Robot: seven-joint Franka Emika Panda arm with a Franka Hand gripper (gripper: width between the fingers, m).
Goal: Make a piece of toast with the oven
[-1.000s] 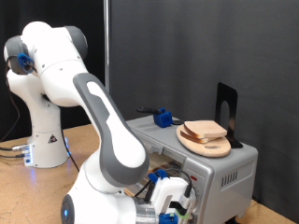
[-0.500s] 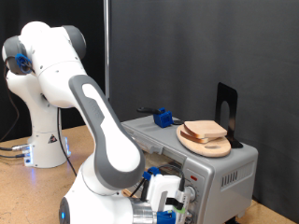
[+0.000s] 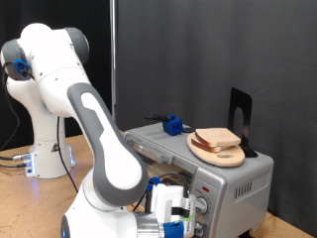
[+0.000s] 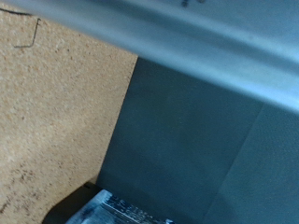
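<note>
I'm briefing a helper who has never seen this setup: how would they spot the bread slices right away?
Find the silver-grey toaster oven at the exterior view's lower right. On its flat top lies a round wooden plate, and the two stacked bread slices rest on that plate. They are the only pale, square, tan-crusted things there, unlike the small blue object and the black stand nearby.

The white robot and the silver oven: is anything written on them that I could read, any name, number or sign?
None can be read.
Robot base: a small triangular warning sign, too small to read.
Oven: no legible marking by its knobs.
Wrist view: a printed patch, too blurred to read.
</note>
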